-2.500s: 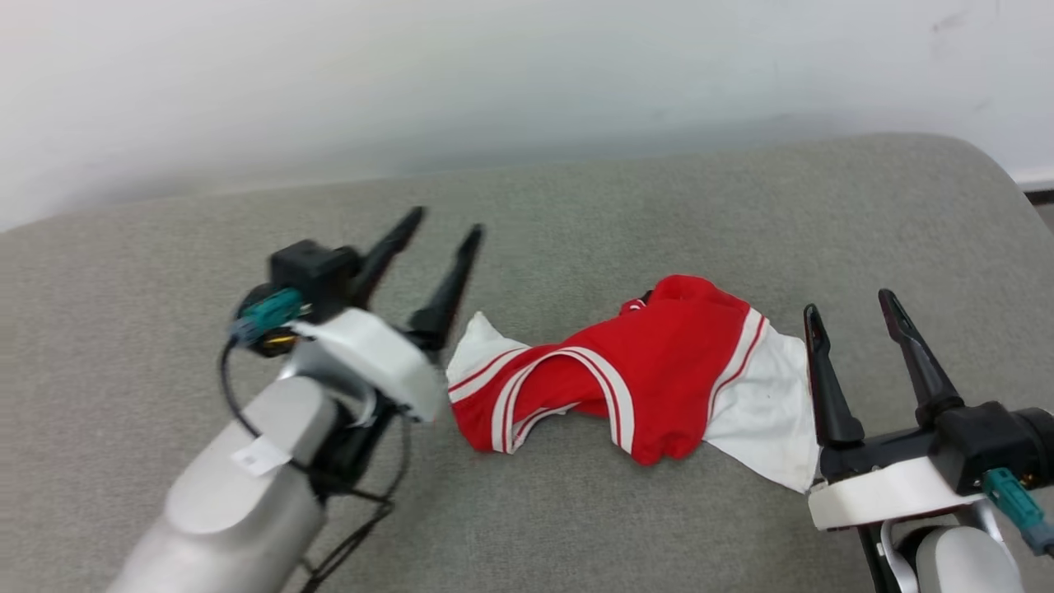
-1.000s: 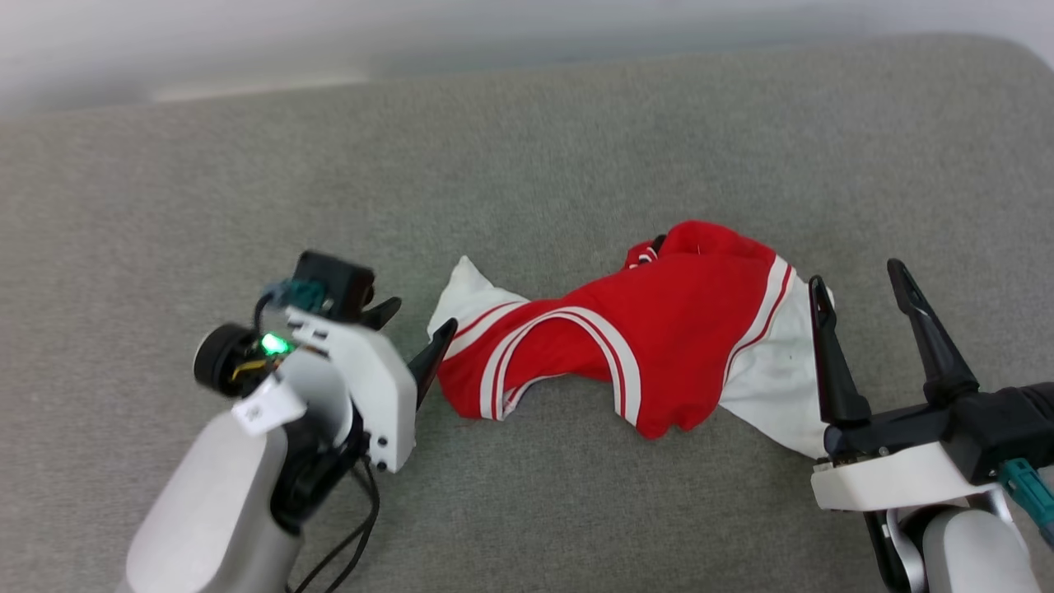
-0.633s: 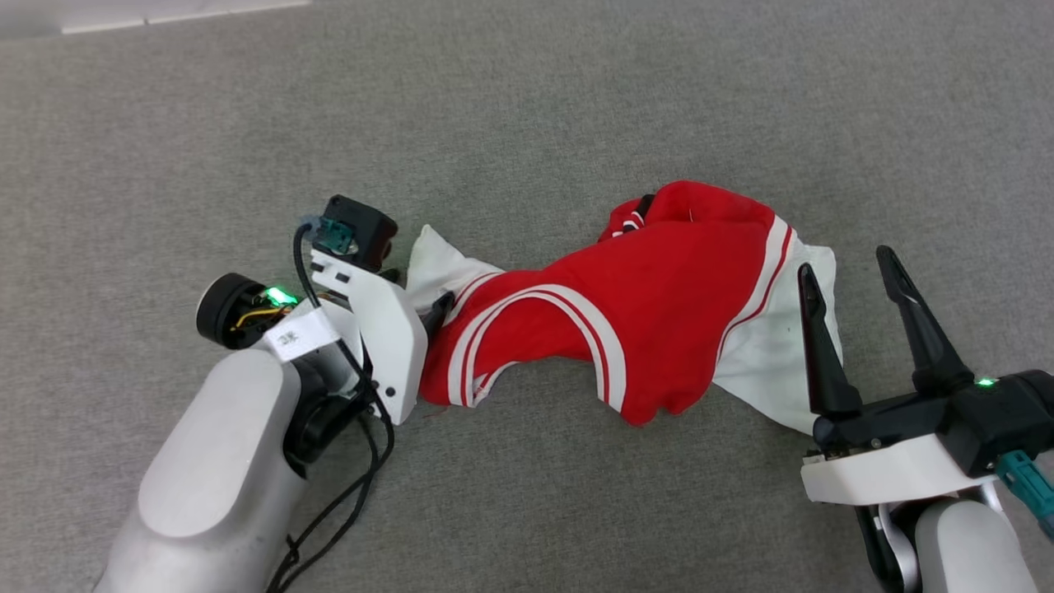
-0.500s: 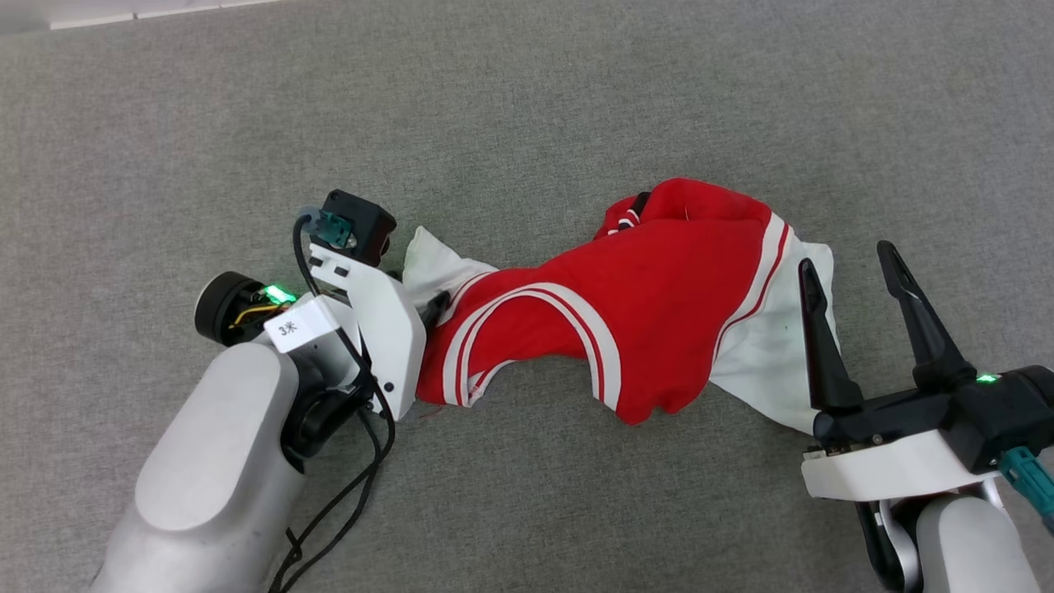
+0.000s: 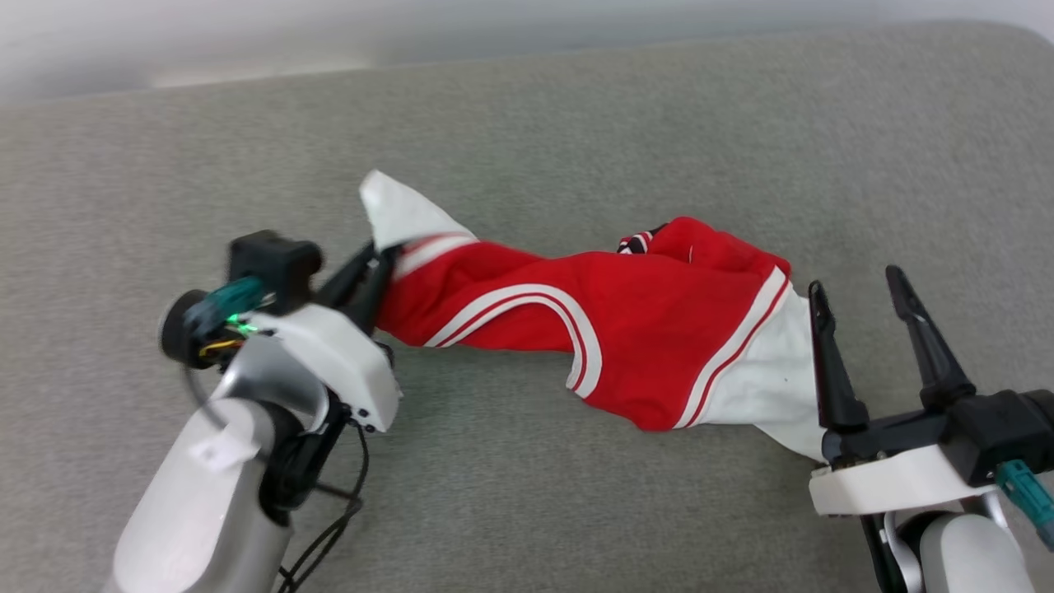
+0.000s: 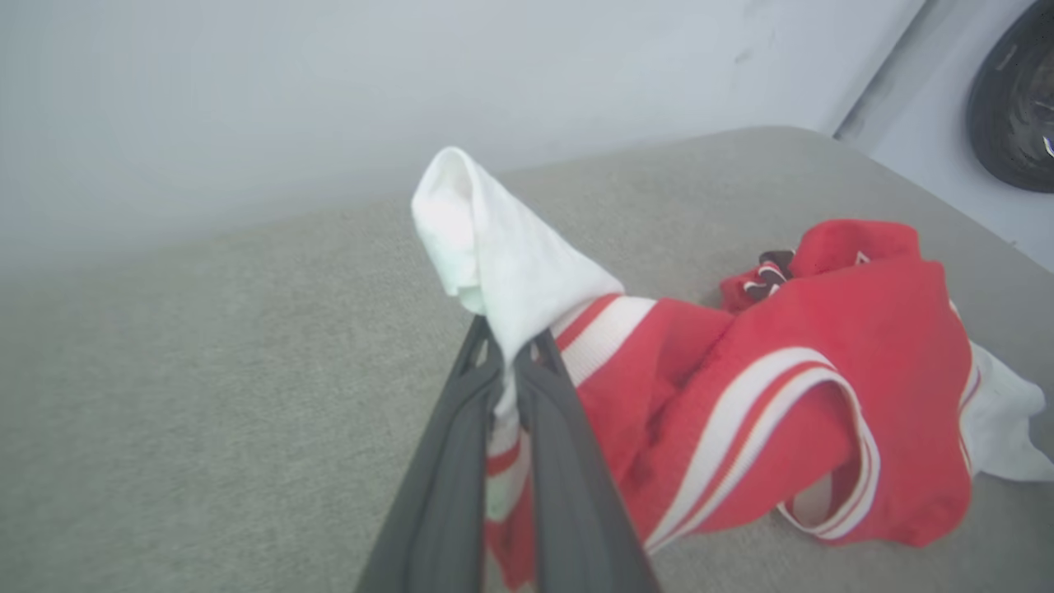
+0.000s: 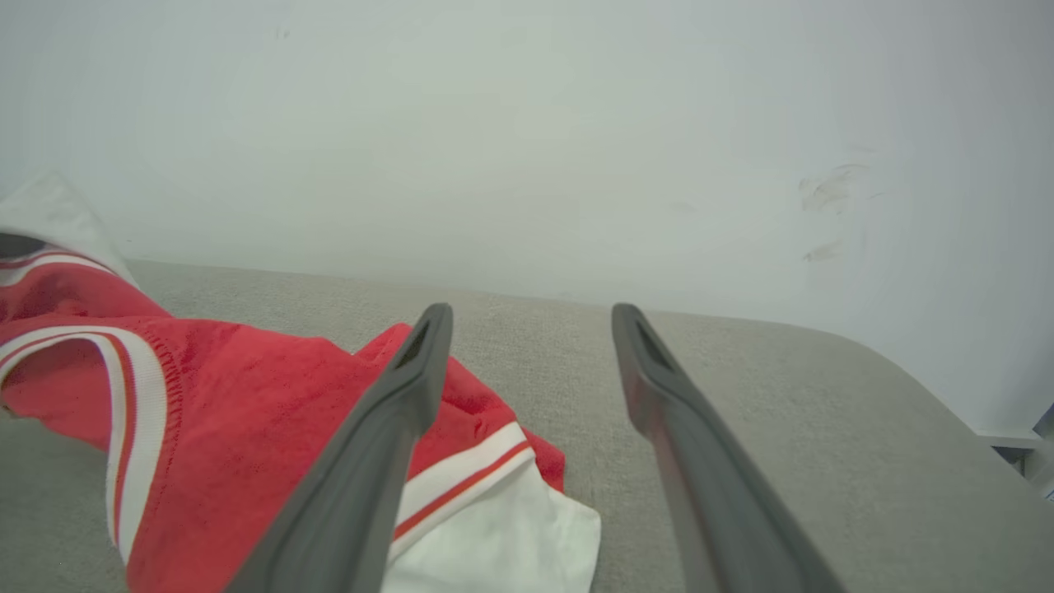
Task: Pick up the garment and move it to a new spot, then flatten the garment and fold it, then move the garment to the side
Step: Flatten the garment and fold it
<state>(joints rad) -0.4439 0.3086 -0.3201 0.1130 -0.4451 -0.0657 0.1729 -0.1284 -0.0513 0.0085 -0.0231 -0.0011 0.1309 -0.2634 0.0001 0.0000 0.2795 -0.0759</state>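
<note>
- The left gripper (image 6: 510, 346) is pressed together on the garment (image 5: 593, 329), pinching its white sleeve (image 6: 494, 239) by the striped trim. That end is raised off the grey cushion (image 5: 576, 107). The rest lies crumpled across the middle and toward the right front corner.
- The pinch takes only a narrow fold, so I judge the sleeve may slip free as the dragging weight of the shirt pulls on it.
- The right gripper (image 5: 854, 278) stands spread and holds nothing, just beside the other sleeve (image 5: 766, 395). A one-handed lift would likely leave the shirt twisted, and that finger could snag the cloth.
- No container is involved; the garment rests straight on the cushion.
</note>
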